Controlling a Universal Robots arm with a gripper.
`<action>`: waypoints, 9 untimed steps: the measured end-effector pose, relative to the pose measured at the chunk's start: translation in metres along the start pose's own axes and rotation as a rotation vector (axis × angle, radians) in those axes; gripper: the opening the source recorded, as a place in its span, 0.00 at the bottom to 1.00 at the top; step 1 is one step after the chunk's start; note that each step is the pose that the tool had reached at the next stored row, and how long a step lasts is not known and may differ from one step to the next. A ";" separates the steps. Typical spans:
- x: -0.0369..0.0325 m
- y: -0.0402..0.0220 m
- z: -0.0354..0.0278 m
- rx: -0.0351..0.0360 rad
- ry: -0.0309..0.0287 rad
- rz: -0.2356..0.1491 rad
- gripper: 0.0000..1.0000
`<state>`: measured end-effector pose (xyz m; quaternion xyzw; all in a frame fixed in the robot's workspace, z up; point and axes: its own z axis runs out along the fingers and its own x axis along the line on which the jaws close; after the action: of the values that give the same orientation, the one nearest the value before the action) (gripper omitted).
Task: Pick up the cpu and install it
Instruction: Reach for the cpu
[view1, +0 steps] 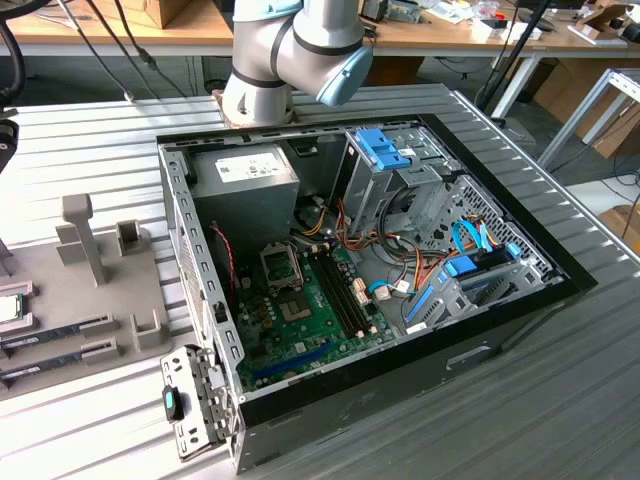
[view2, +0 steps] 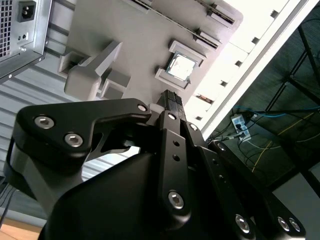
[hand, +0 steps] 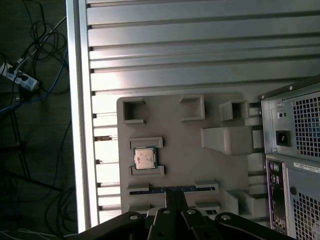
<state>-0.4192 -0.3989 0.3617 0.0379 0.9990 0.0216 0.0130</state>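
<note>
Robotics lab: robot arm, opened computer case, cluttered workbenches.

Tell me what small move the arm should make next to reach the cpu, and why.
Probably shift the pincer sideways until it is centred over the cpu: in the first wrist view the chip lies in its holder on the grey tray, off to one side of the pincer.

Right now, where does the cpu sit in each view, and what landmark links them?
Exterior view: cpu at the exterior view's left edge, on the grey tray.
First wrist view: cpu between two brackets of the tray.
Second wrist view: cpu between the same brackets.
Shared landmark: the grey tray.
</note>
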 end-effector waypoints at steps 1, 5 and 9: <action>0.0000 0.0000 0.0005 0.0000 -0.0001 0.000 0.11; 0.0001 -0.0001 0.0028 0.0000 -0.0001 0.000 0.11; 0.0001 -0.0002 0.0041 0.0000 0.0000 0.000 0.11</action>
<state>-0.4192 -0.3989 0.3576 0.0379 0.9990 0.0216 0.0130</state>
